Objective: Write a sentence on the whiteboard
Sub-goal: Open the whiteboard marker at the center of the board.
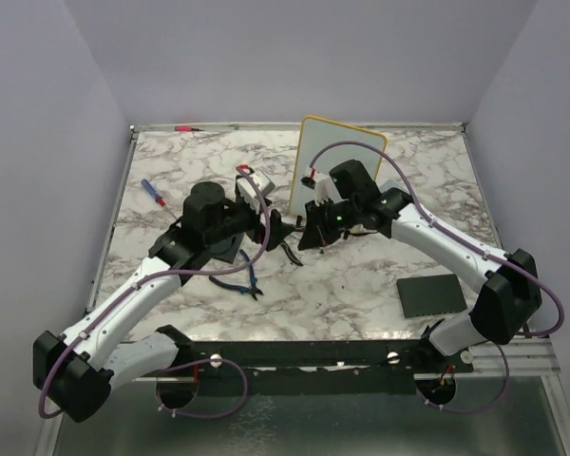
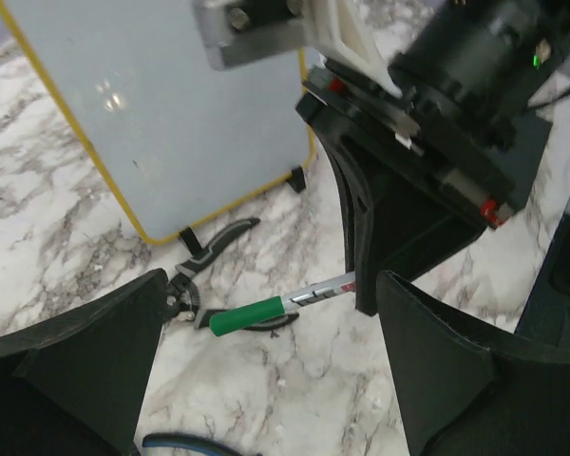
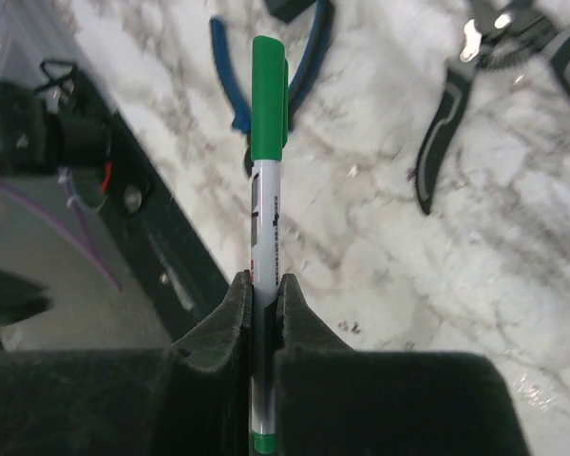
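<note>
The whiteboard (image 1: 337,161) (image 2: 190,114) stands upright at the back of the table on little black feet, its yellow-rimmed face blank; the sentence does not show on it. My right gripper (image 3: 263,294) (image 1: 313,233) is shut on a grey marker (image 3: 266,142) with its green cap (image 2: 252,316) on, held well above the marble in front of the board. My left gripper (image 2: 271,370) (image 1: 274,226) is open just beside it, fingers wide apart with nothing between them, the capped end pointing into the gap.
Grey-handled pliers (image 2: 218,242) (image 3: 451,133) lie by the board's foot and blue-handled pliers (image 1: 242,280) (image 3: 233,76) lie nearer. A blue and red screwdriver (image 1: 152,193) is at the left, a dark grey pad (image 1: 432,294) at the front right.
</note>
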Robot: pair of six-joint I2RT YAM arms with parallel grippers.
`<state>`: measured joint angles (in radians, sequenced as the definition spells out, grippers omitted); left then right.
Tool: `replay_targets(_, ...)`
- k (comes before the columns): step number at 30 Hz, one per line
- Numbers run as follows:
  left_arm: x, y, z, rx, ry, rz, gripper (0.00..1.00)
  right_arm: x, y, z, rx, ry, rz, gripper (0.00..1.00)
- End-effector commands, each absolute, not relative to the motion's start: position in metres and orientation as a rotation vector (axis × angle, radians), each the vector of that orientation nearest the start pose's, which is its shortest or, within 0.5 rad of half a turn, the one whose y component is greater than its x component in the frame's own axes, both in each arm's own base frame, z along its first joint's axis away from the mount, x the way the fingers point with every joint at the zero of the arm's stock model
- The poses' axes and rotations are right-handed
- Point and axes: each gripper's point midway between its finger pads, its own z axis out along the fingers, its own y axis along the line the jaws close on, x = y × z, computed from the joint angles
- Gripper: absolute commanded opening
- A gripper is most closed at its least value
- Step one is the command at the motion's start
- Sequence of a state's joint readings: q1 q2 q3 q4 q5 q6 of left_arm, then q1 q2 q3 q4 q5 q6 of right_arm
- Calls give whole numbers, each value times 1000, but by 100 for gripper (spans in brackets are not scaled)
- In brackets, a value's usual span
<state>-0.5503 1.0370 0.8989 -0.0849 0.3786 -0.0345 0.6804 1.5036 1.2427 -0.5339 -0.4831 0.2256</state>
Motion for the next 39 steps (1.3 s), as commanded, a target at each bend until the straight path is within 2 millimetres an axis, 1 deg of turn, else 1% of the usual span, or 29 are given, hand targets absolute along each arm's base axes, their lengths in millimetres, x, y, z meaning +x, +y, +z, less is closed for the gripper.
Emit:
replay_targets(1, 226, -253, 237, 1032, 1663, -703, 89, 180, 297, 200, -976, 2424, 1197, 0)
replay_targets(4, 210, -254, 241, 1069, 1638, -730, 88, 163, 291, 207, -1019, 2430, 1259, 0)
replay_targets(7, 197, -257, 236, 1101, 1643, -759, 88, 146, 288, 217, -1096, 2403, 1348, 0)
replay_targets(13, 167, -276, 216, 1265, 1698, -769, 86, 132, 286, 236, -1120, 2367, 1435, 0)
replay_targets(15, 157, -279, 209, 1313, 1712, -763, 83, 128, 284, 241, -1129, 2352, 1451, 0)
replay_targets(18, 148, -281, 206, 1353, 1717, -739, 77, 128, 281, 240, -1124, 2366, 1419, 0)
replay_targets(24, 141, -282, 210, 1371, 1701, -732, 56, 129, 279, 235, -1121, 2390, 1389, 0)
replay_targets(28, 134, -285, 212, 1398, 1688, -745, 46, 128, 280, 237, -1128, 2381, 1400, 0)
replay_targets(30, 130, -288, 211, 1419, 1681, -755, 39, 128, 280, 238, -1130, 2378, 1405, 0)
replay_targets(32, 125, -291, 210, 1439, 1675, -764, 32, 130, 280, 235, -1127, 2386, 1391, 0)
replay_targets(34, 121, -293, 209, 1457, 1670, -769, 27, 136, 279, 229, -1113, 2409, 1335, 0)
replay_targets(35, 120, -294, 208, 1461, 1667, -769, 24, 139, 277, 225, -1105, 2417, 1301, 1)
replay_targets(37, 118, -295, 209, 1465, 1662, -771, 12, 142, 278, 224, -1106, 2411, 1286, 3)
replay_targets(39, 116, -296, 211, 1465, 1651, -783, 0, 146, 280, 223, -1110, 2401, 1276, 7)
